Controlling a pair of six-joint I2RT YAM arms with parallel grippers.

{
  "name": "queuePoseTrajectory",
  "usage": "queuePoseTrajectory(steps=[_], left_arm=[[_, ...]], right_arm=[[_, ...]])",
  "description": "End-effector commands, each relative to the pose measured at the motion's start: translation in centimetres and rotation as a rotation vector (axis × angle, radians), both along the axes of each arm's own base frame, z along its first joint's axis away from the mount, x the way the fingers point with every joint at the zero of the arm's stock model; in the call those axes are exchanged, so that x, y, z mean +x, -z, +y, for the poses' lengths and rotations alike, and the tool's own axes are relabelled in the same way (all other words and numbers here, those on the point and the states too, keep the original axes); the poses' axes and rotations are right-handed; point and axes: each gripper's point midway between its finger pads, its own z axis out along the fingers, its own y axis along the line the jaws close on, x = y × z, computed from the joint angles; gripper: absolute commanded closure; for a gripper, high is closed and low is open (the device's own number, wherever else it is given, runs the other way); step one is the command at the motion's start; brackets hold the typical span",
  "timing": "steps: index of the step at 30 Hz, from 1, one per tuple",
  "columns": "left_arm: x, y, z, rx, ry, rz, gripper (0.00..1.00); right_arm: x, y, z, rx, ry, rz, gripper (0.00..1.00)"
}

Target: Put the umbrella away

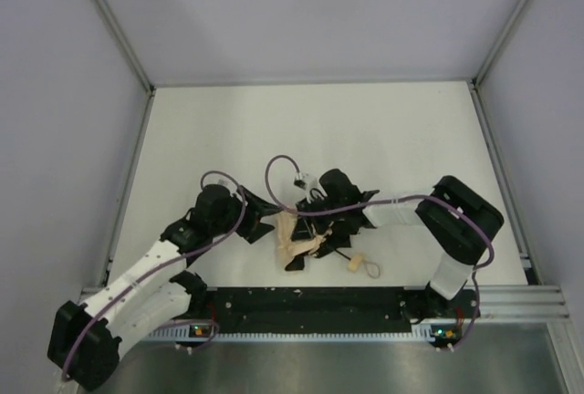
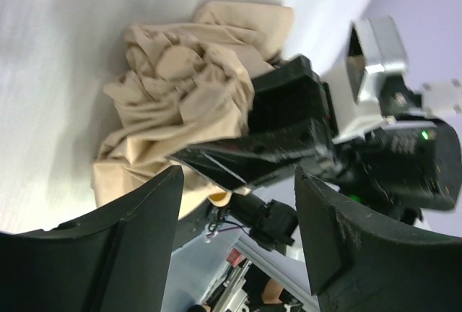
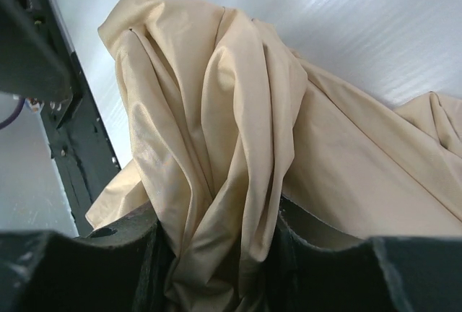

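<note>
Umbrella (image 1: 294,235) bunched by table (image 1: 274,129) front edge; right gripper (image 3: 216,250) pinching fabric.

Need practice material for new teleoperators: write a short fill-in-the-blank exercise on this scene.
1. The right gripper is ___ on a fold of the beige fabric canopy of the compact folding umbrella.
2. The left gripper stands ___, with nothing between its fingers.
3. The umbrella's small tan handle lies on the white table, held by ___ gripper.
Missing words: shut; open; neither.
</note>
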Motion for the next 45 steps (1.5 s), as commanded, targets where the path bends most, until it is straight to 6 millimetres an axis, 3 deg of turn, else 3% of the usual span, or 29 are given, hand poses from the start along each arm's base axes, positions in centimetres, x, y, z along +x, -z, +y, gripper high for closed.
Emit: queuePoseTrajectory(steps=[1, 4, 7, 12, 16, 19, 22, 28, 31, 36, 39, 42, 45], left_arm=[[-0.3, -2.4, -0.1, -0.048, 0.031, -0.12, 0.29], [-0.8, -4.3, -1.9, -0.125, 0.16, -0.208, 0.25], [-1.2, -4.9, -3.1, -0.084, 0.274, -0.222, 0.25], [-1.3, -4.3, -4.7, -0.024, 0.385, -0.172, 0.26], [-0.5, -5.7, -5.3, -0.041, 0.392, -0.227, 0.7], [0.4, -6.6, -5.1, 0.005, 0.389, -0.272, 1.0], [1.1, -6.7, -4.7, 0.088, 0.417, -0.311, 1.0], [1.7, -6.0, -4.0, 0.196, 0.457, -0.331, 1.0], [2.3, -6.6, -2.9, 0.275, 0.434, -0.341, 1.0], [2.9, -9.8, -2.6, 0.288, 0.416, -0.39, 0.99], [3.1, -12.3, -2.2, 0.265, 0.379, -0.409, 0.79], [3.6, -15.8, -1.3, 0.248, 0.299, -0.494, 0.58], [3.6, -18.3, 0.2, 0.251, 0.228, -0.545, 0.52]], right_arm=[[2.8, -3.3, -0.8, -0.067, 0.107, -0.022, 1.0], [4.3, -7.4, -0.6, -0.048, 0.168, -0.041, 1.0], [5.4, -10.9, -0.4, -0.041, 0.214, -0.034, 1.0], [5.7, -16.4, 0.3, 0.042, 0.242, -0.045, 1.0], [4.8, -19.7, -0.2, 0.097, 0.219, -0.057, 1.0], [3.2, -20.9, -1.0, 0.124, 0.156, -0.059, 1.0], [1.7, -22.6, -2.2, 0.176, 0.107, -0.014, 1.0], [-0.8, -28.8, -3.0, 0.351, 0.002, 0.207, 1.0], [-0.6, -30.9, -3.8, 0.387, 0.012, 0.236, 1.0], [0.7, -33.2, -4.1, 0.389, 0.059, 0.192, 1.0], [2.9, -33.8, -4.4, 0.344, 0.115, 0.113, 1.0], [7.5, -34.4, -6.1, 0.281, 0.239, -0.008, 1.0], [12.1, -35.9, -8.0, 0.287, 0.332, -0.082, 1.0]])
